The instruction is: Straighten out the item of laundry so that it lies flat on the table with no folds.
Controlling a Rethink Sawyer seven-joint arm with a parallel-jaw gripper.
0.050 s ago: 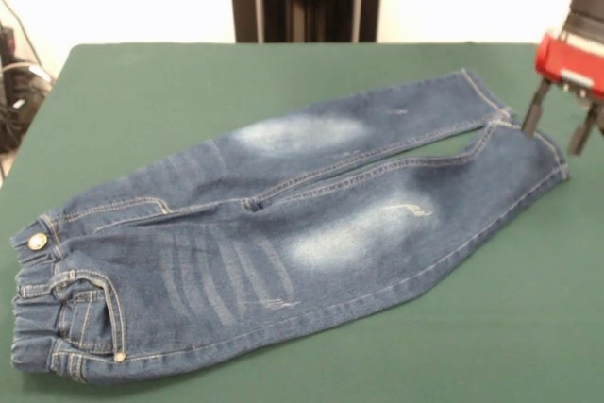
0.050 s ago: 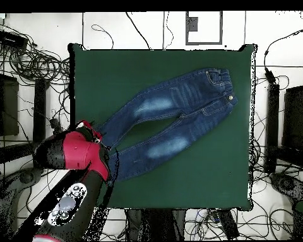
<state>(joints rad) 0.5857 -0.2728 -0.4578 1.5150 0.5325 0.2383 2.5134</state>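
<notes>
**A:** what's the gripper (image 1: 559,129) doing? 
**B:** jaws spread apart, holding nothing, hovering right by the jeans' (image 1: 283,233) leg cuffs.

**A:** and the jeans? 
**B:** spread diagonally across the middle of the table (image 1: 491,327), waistband toward one corner, legs slightly parted.

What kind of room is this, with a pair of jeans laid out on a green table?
Most likely a robotics lab or test bench. A red robot arm reaches over the green-covered table, where the small jeans lie spread out, and tangled cables and dark equipment crowd the floor around it.
</notes>
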